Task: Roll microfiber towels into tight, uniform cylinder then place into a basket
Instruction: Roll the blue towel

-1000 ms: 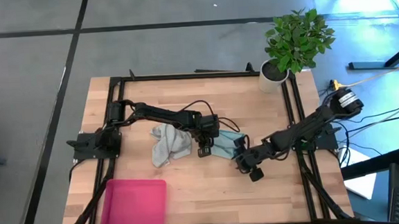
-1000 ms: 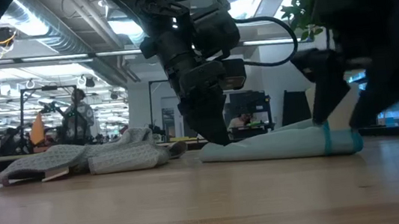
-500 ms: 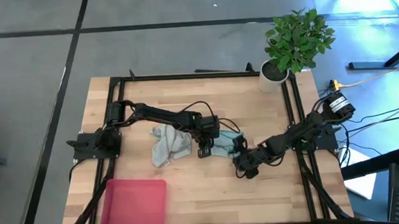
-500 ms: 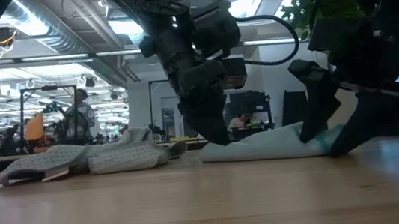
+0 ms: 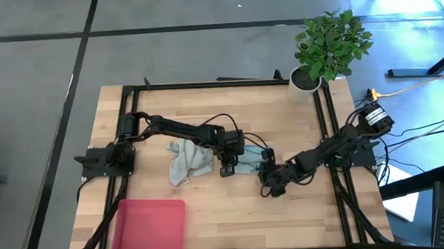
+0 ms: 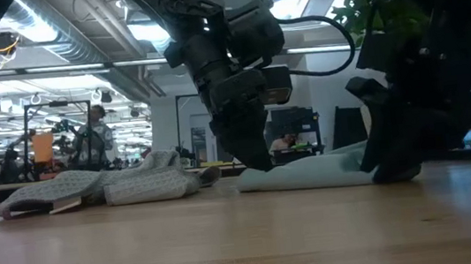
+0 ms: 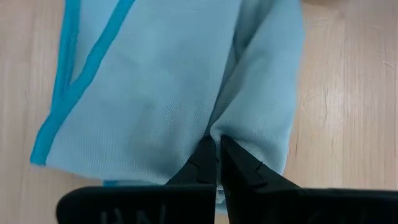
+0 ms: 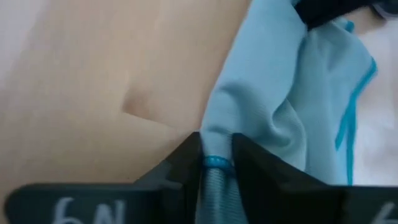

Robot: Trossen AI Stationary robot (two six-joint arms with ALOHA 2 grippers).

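The pale wooden bench (image 5: 212, 218) carries, nearest, a shallow pink-red plastic basket (image 5: 149, 225) at the front, well apart from the pale blue-teal microfiber towel (image 5: 249, 163) lying mid-bench. The right claw (image 5: 269, 185) pinches that towel's near edge, its fingers (image 8: 186, 163) closed on a teal-hemmed fold. The left claw (image 5: 228, 167), fully closed, nips the towel's opposite side. Just left of the teal towel lies a crumpled light grey microfiber towel (image 5: 188, 158). Behind it, at the bench's far corner, stands a green plant in a white pot (image 5: 323, 53). In the low view a person (image 6: 94, 135) stands in the room behind; the right claw hides the teal towel's end.
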